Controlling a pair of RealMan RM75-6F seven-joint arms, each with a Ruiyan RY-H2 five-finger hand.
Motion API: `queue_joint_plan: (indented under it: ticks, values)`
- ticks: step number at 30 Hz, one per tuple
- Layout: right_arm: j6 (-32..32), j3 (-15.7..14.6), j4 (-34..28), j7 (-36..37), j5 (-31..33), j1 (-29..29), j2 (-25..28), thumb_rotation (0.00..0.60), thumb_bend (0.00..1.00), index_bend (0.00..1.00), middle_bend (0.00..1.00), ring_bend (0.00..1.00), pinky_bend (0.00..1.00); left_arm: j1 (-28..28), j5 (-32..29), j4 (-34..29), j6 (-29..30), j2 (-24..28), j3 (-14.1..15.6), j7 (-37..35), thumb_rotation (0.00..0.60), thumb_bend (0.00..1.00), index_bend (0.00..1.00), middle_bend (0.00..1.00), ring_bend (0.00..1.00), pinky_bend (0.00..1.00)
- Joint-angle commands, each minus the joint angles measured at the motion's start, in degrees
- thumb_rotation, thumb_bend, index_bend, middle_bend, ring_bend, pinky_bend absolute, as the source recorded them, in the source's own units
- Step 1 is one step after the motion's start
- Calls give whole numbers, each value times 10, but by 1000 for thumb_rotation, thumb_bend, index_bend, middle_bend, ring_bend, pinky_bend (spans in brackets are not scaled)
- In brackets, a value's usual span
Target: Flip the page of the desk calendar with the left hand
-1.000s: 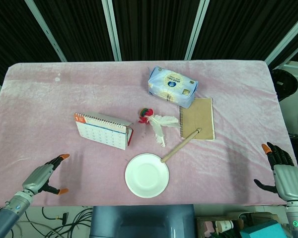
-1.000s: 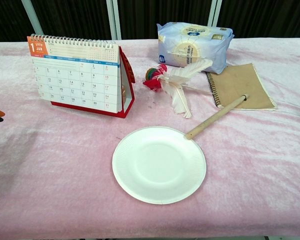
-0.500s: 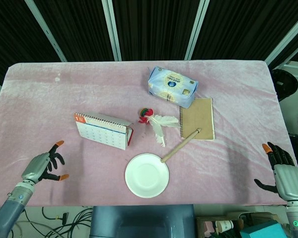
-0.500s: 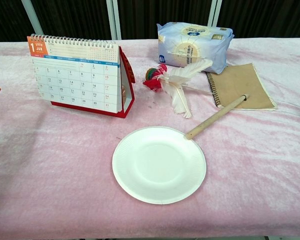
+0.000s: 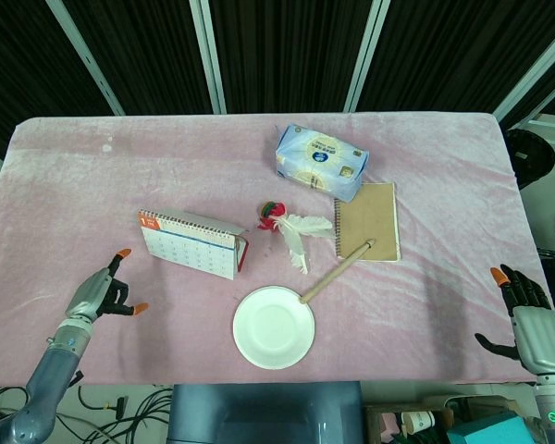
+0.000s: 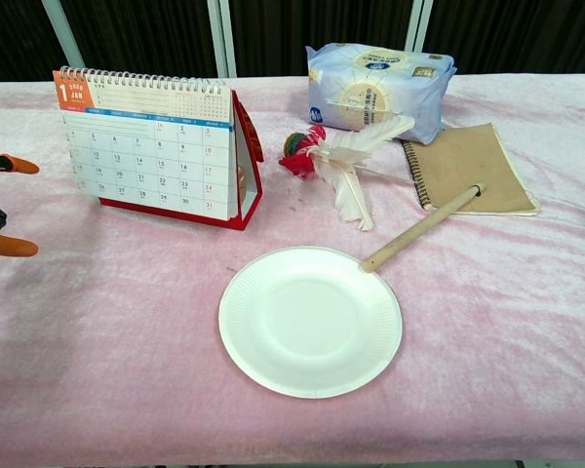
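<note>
The desk calendar stands upright on a red base left of the table's middle, its January page facing me; in the chest view the desk calendar shows its spiral binding along the top. My left hand hovers over the table to the calendar's left, apart from it, fingers spread and holding nothing; only its orange fingertips show at the chest view's left edge. My right hand stays at the table's near right corner, open and empty.
A white paper plate lies near the front edge. A wooden stick touches its rim. A red-and-white feather toy, a brown spiral notebook and a tissue pack lie behind it.
My left hand has moved up and rightward from the table's near left corner toward the calendar, its fingertips entering the chest view. The right hand stays nearly still.
</note>
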Motion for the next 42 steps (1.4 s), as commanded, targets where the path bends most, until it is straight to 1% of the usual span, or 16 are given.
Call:
queue_joint_plan:
  ticks: [1, 8, 22, 42]
  values:
    - [0, 0, 0, 0, 0, 0, 0, 600, 101, 0, 0, 0, 71, -18, -40, 1, -4, -14, -10, 16, 600, 171, 0, 841, 872, 864]
    - [0, 1, 0, 1, 2, 0, 0, 600, 100, 0, 0, 0, 71, -38, -85, 6, -5, -29, -17, 35, 600, 171, 0, 840, 873, 864]
    - [0, 1, -1, 4, 2, 0, 1, 600, 101, 0, 0, 0, 71, -59, -127, 21, -10, -50, -21, 50, 600, 171, 0, 839, 872, 864]
    - [1, 2, 0, 5, 1, -1, 1, 600, 100, 0, 0, 0, 71, -75, -135, 12, -9, -57, -22, 62, 600, 171, 0, 833, 873, 864]
